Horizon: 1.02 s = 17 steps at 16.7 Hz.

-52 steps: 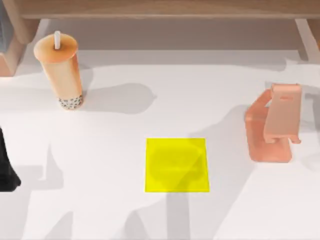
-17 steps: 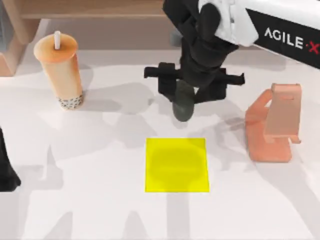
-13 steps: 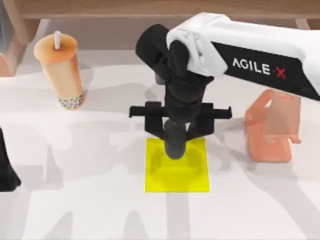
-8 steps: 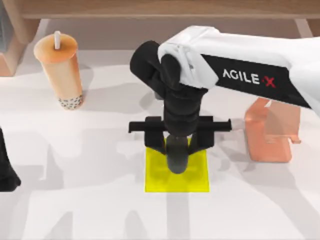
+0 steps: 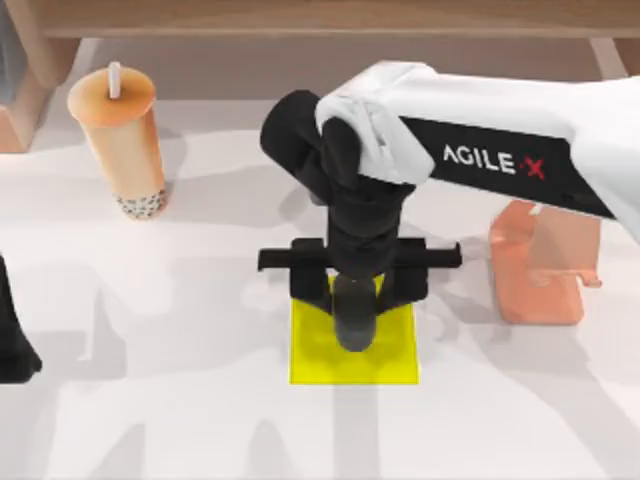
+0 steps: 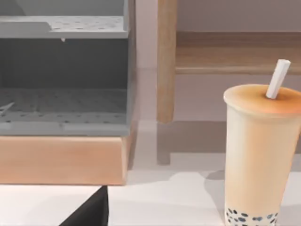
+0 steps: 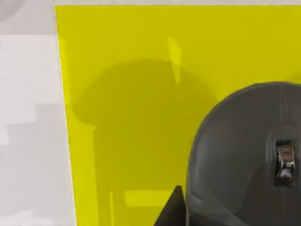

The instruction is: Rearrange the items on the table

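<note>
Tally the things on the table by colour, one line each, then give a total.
Orange: 1, the bubble-tea cup
Yellow: 1, the square pad
Black: 1, the mouse, held over the pad by the right gripper
Salmon-pink: 1, the stand
Total: 4

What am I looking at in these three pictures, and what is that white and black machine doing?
It is a simulated pair of AgileX robot arms at a white table. One picture looks down from above; the other two come from cameras on each arm's wrist. From above, the right arm reaches in, its tool holding a dark computer mouse over a flat yellow pad. The right wrist camera looks straight down at that mouse above the pad. An orange bubble-tea cup stands at the left, a pink phone stand at the right. The left arm waits at the left edge; its camera sees the cup and a wooden shelf.
</note>
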Each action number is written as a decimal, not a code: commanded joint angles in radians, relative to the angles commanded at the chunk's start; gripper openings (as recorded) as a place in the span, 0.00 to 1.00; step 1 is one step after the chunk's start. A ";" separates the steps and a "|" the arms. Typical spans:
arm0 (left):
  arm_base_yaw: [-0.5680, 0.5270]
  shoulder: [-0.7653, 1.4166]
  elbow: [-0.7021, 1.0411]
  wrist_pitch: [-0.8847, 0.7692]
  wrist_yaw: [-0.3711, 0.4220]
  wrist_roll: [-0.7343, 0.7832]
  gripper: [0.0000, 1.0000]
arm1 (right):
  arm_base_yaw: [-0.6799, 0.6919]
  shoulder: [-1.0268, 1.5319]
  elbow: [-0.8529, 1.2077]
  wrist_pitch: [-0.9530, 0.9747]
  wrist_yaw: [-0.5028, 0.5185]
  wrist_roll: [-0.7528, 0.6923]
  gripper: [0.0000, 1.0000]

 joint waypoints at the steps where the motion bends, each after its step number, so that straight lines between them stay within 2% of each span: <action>1: 0.000 0.000 0.000 0.000 0.000 0.000 1.00 | 0.001 0.002 -0.003 0.003 0.000 0.000 0.00; 4: 0.000 0.000 0.000 0.000 0.000 0.000 1.00 | 0.001 0.002 -0.003 0.003 0.000 0.000 0.00; 17: 0.000 0.000 0.000 0.000 0.000 0.000 1.00 | 0.001 0.002 -0.003 0.003 0.000 0.000 0.98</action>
